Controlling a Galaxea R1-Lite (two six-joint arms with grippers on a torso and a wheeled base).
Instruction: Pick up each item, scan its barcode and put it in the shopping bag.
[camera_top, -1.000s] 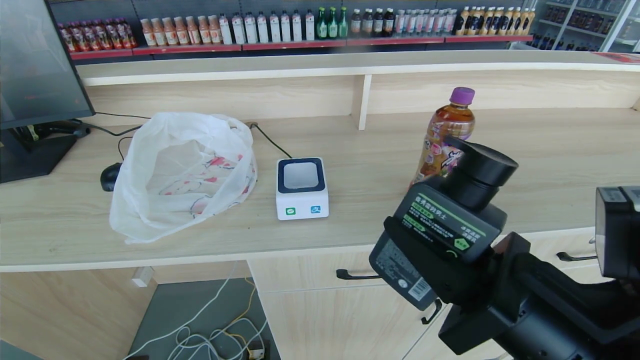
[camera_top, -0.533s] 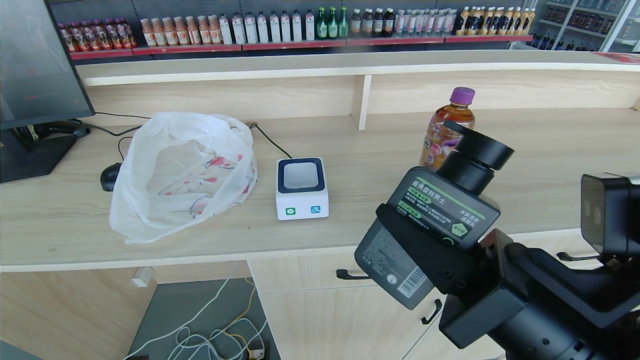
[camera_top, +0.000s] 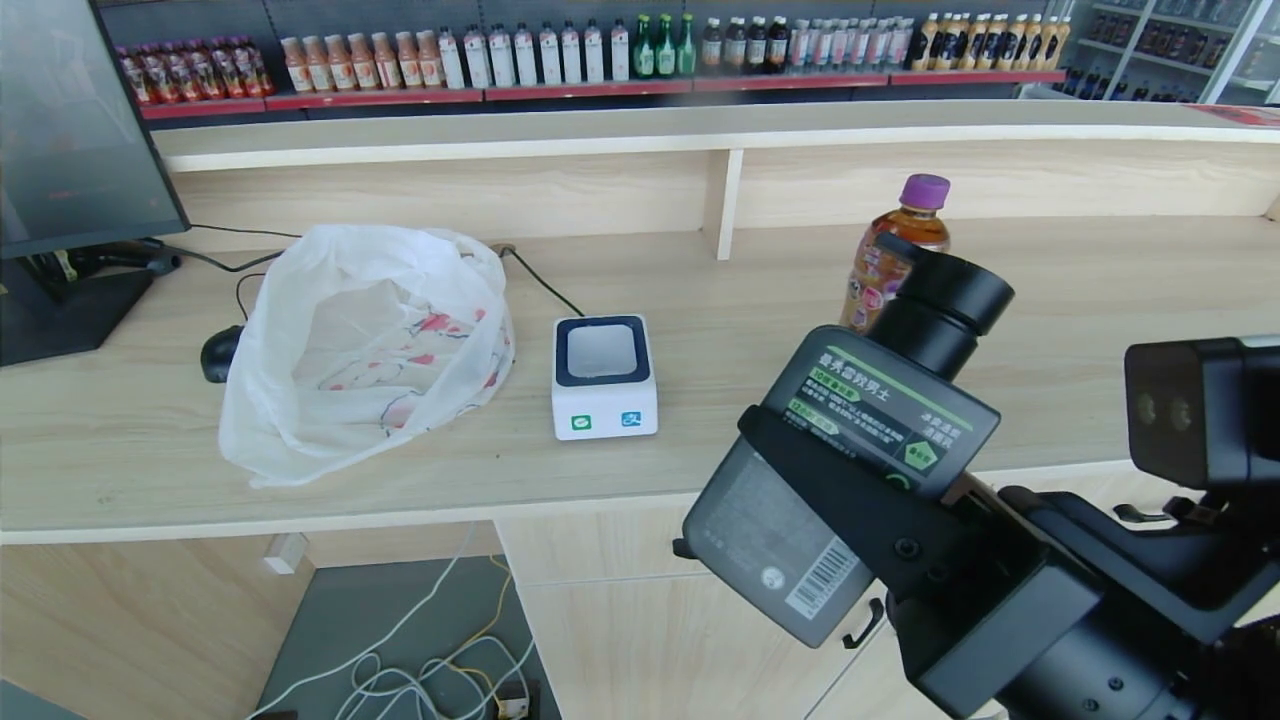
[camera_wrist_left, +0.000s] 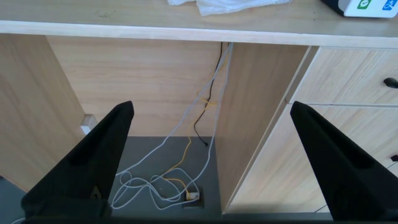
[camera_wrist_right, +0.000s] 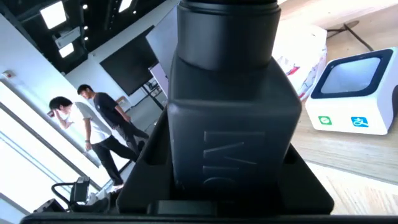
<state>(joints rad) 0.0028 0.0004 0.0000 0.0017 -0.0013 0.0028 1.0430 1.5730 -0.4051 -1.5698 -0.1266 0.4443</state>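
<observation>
My right gripper (camera_top: 905, 535) is shut on a square black bottle (camera_top: 880, 440) with a black cap, a green label and a barcode near its base. It holds the bottle tilted in the air, in front of the counter's edge and right of the white scanner box (camera_top: 604, 375). The right wrist view has the black bottle (camera_wrist_right: 230, 124) close up, with the scanner box (camera_wrist_right: 351, 93) and the shopping bag (camera_wrist_right: 305, 56) behind it. The white shopping bag (camera_top: 365, 345) lies open on the counter left of the scanner. A tea bottle (camera_top: 893, 250) with a purple cap stands behind the black bottle. My left gripper (camera_wrist_left: 211, 162) hangs open in front of the counter's edge.
A monitor (camera_top: 70, 130), a handheld scanner (camera_top: 110, 262) and a mouse (camera_top: 218, 352) sit at the counter's left. A raised shelf (camera_top: 720, 130) runs along the back. Drawers with black handles (camera_top: 700, 550) are under the counter, and cables (camera_top: 420, 660) lie on the floor.
My right gripper has carried the black bottle to the left and closer to the head camera, covering more of the tea bottle. Bag, scanner and tea bottle stayed put.
</observation>
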